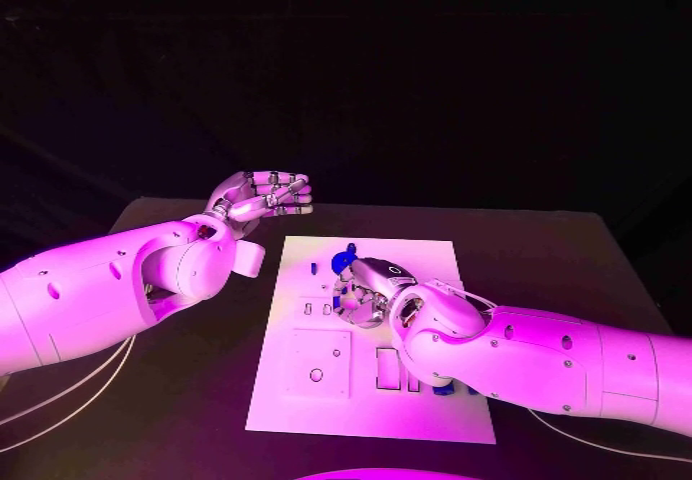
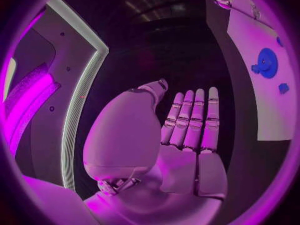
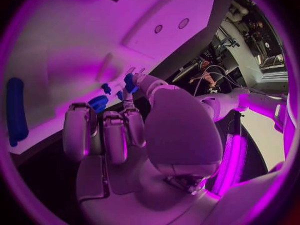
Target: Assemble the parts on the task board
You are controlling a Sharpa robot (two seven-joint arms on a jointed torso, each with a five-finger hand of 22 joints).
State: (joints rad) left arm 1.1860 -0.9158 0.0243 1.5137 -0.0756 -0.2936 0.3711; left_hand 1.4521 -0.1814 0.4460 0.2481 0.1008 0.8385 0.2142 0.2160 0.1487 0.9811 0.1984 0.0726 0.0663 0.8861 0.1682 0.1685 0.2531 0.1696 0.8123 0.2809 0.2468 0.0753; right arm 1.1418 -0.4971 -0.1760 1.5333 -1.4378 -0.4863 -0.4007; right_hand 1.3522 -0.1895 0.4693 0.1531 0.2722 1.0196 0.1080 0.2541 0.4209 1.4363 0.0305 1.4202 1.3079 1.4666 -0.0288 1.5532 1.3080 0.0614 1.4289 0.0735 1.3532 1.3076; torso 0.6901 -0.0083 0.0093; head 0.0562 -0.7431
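Note:
The white task board [image 1: 368, 410] lies in the middle of the black table. My right hand [image 1: 369, 292] hovers over its far half, and a fingertip and the thumb pinch a small blue part [image 3: 129, 82] close to the board [image 3: 75, 45]. A round blue part [image 1: 343, 262] sits on the board just beyond that hand; it is the round blue part [image 3: 98, 103] in the right wrist view and the round blue part [image 2: 267, 62] in the left wrist view. My left hand [image 1: 267, 195] is raised off the board's far left corner, holding nothing, and the left hand [image 2: 187, 135] has its fingers straight.
A long blue piece [image 3: 15, 110] lies on the board away from the fingertips. Another blue part [image 1: 447, 386] shows at the board's near right, beside my right forearm. A raised square plate [image 1: 317, 360] and slots [image 1: 387, 368] occupy the near half. Black table surrounds the board.

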